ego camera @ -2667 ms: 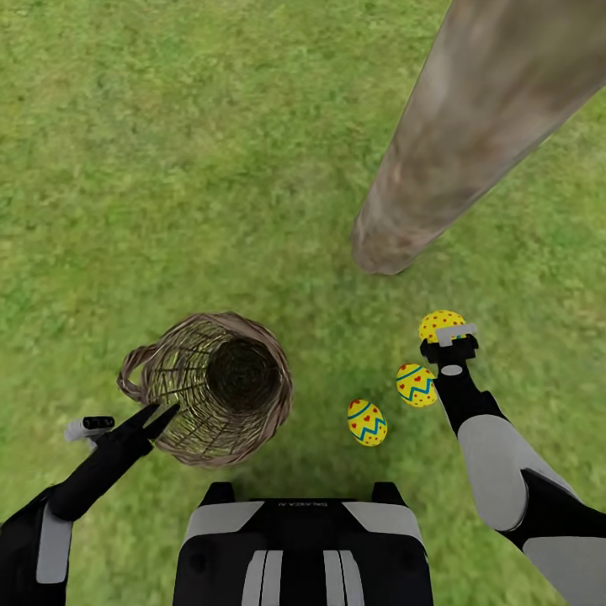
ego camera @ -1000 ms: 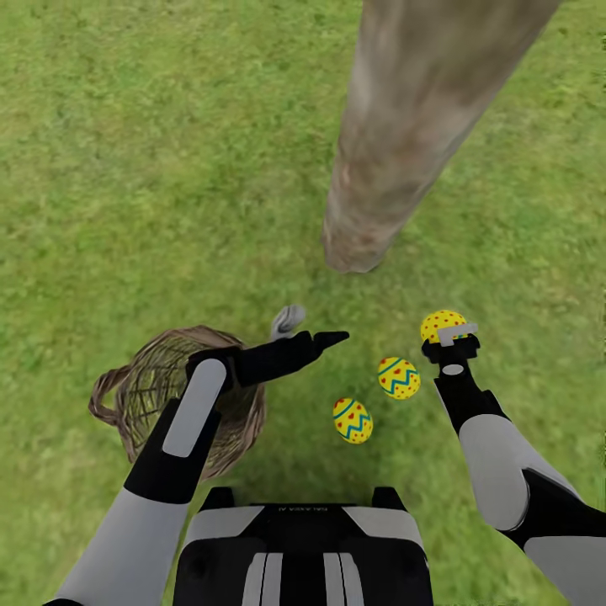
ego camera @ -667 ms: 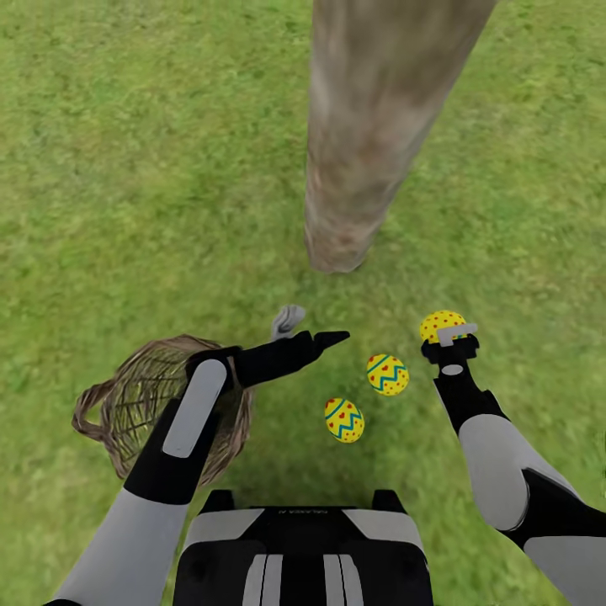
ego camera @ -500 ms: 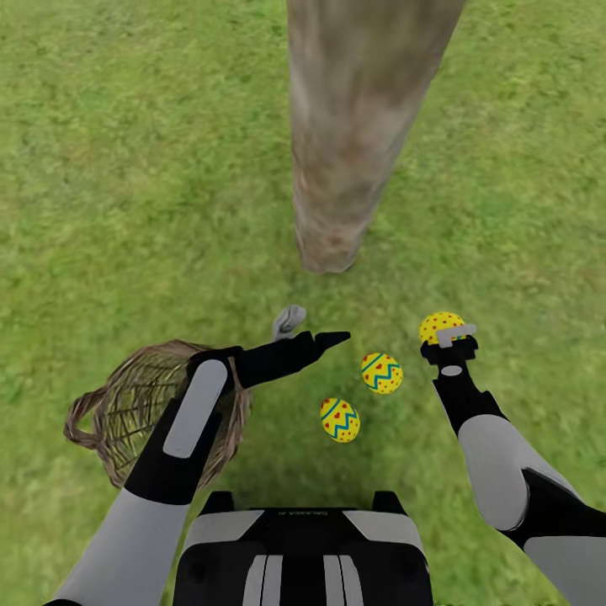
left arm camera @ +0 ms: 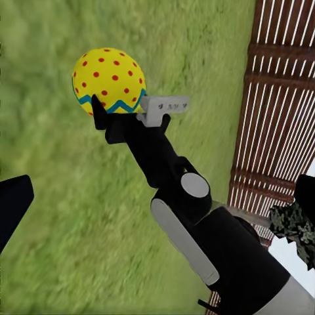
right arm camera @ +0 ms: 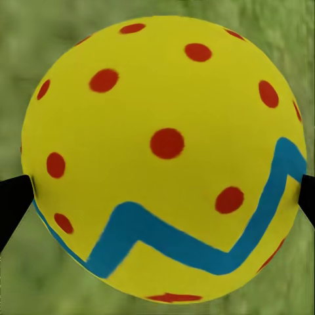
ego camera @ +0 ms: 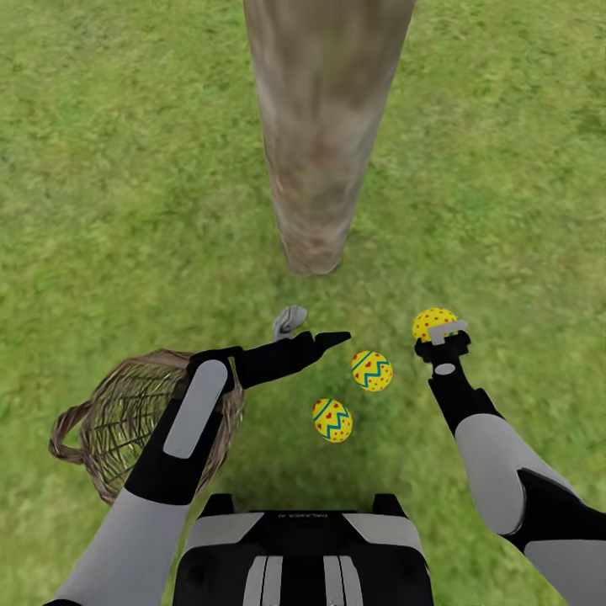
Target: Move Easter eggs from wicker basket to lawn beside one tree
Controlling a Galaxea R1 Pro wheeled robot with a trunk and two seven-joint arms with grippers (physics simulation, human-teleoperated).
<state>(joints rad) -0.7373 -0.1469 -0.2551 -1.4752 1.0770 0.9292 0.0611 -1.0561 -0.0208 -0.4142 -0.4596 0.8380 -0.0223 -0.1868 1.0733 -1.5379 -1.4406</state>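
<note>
In the head view the tree (ego camera: 316,143) rises from the lawn (ego camera: 126,168), its base just ahead of me. Two Easter eggs with zigzag bands lie on the grass before it, one (ego camera: 371,370) nearer the trunk and one (ego camera: 332,420) nearer me. My right gripper (ego camera: 438,332) is shut on the third, dotted egg (ego camera: 432,321), low over the grass to the right. That egg (right arm camera: 164,157) sits between the fingertips in the right wrist view and appears again (left arm camera: 108,82) in the left wrist view. The wicker basket (ego camera: 118,412) stands at lower left under my left forearm. My left gripper (ego camera: 313,330) is open and holds nothing.
A brown slatted fence (left arm camera: 282,98) shows in the left wrist view behind my right arm (left arm camera: 190,203). Open grass spreads on all sides of the trunk. My own base (ego camera: 303,547) fills the lower middle of the head view.
My left arm has swung from beside the basket to forward above it. The camera has turned, so tree, basket and lying eggs slide left. The right gripper keeps the dotted egg.
</note>
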